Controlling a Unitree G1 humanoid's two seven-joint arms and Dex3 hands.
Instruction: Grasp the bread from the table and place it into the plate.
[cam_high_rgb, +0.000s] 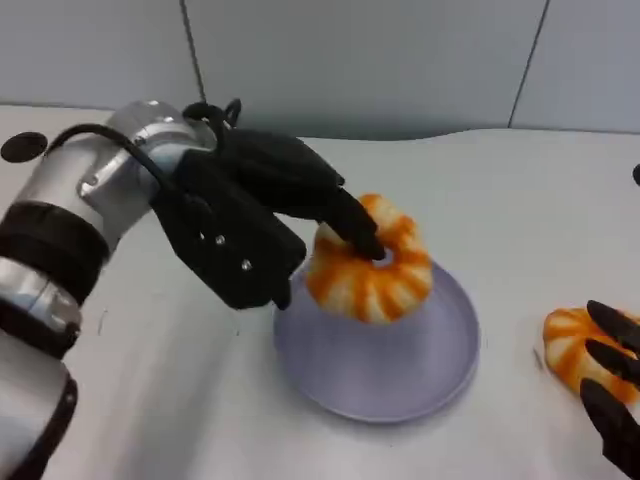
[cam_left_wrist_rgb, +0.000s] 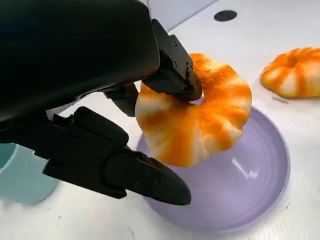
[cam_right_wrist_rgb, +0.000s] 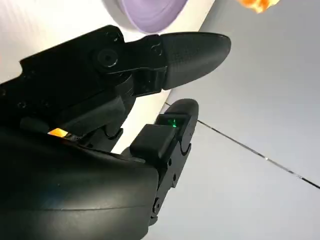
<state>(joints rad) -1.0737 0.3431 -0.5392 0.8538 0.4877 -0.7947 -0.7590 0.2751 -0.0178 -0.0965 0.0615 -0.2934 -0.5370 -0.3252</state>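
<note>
An orange-and-white ring-shaped bread (cam_high_rgb: 375, 275) (cam_left_wrist_rgb: 210, 125) hangs tilted over the back left part of the lilac plate (cam_high_rgb: 400, 370) (cam_left_wrist_rgb: 250, 195). My left hand (cam_high_rgb: 260, 210) (cam_left_wrist_rgb: 100, 100) holds it, with one finger hooked into its centre hole and the thumb clear of its edge. Whether the bread's lower rim touches the plate I cannot tell. My right hand (cam_high_rgb: 612, 390) (cam_right_wrist_rgb: 125, 100) lies at the table's right with its fingers apart and nothing in them.
A second orange-and-white bread (cam_high_rgb: 572, 350) (cam_left_wrist_rgb: 295, 72) lies on the white table right of the plate, beside my right hand. A teal container (cam_left_wrist_rgb: 20, 180) stands near my left hand. A black disc (cam_high_rgb: 22, 146) (cam_left_wrist_rgb: 225, 15) sits at the far edge.
</note>
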